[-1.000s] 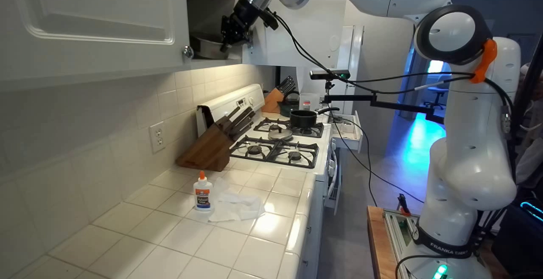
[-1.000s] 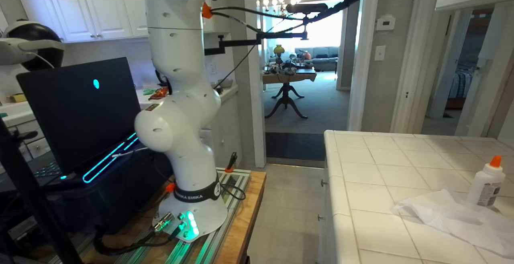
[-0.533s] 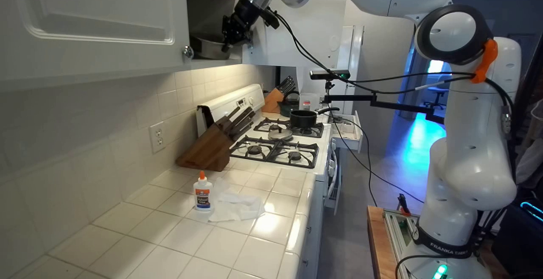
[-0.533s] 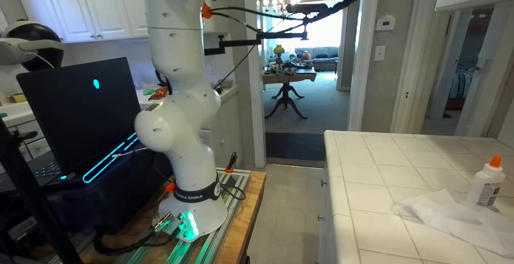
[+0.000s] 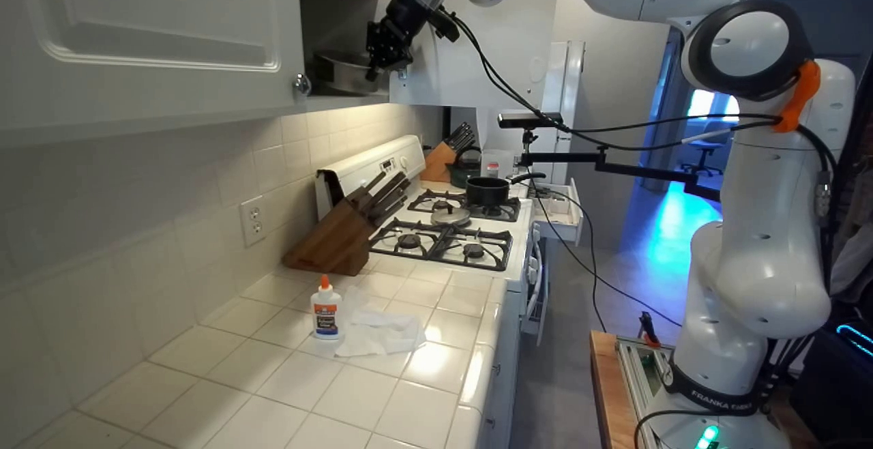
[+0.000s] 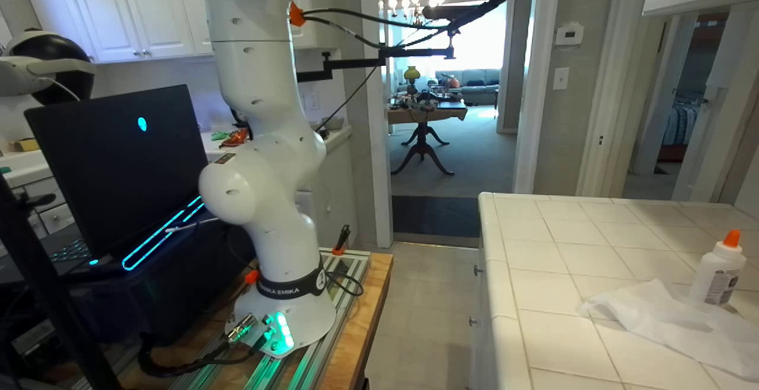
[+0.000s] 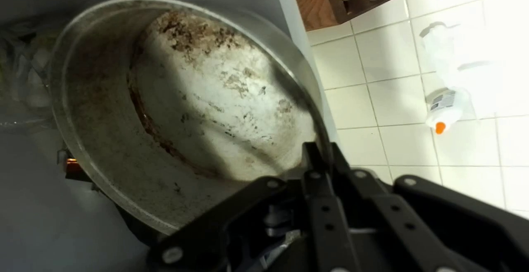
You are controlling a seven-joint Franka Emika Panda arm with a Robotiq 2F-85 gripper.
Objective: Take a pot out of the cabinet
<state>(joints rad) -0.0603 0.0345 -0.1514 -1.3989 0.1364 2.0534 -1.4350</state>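
The grey steel pot [image 5: 349, 75] sits inside the white wall cabinet [image 5: 334, 22], near its open front edge. In the wrist view the pot [image 7: 231, 94] shows a round rim and a stained inside; no handle shows. My gripper [image 5: 373, 75] reaches down at a slant to the pot's near rim. In the wrist view the gripper's fingers [image 7: 322, 156] are closed on the rim, one inside the wall and one outside. I cannot tell whether the pot still rests on the shelf. The gripper and pot are out of view in an exterior view that shows the arm's base [image 6: 284, 307].
A cabinet door with a knob [image 5: 301, 84] stands left of the opening. Below are the tiled counter [image 5: 286, 381], a glue bottle [image 5: 326, 309], a paper towel [image 5: 382, 333], a knife block [image 5: 334, 234] and a stove with a black pot [image 5: 487, 191]. A bag [image 7: 29, 73] lies behind the pot.
My gripper has moved right and slightly up, away from the cabinet's inside. The pot has shifted the same way, toward the cabinet's front edge. The arm has drawn back.
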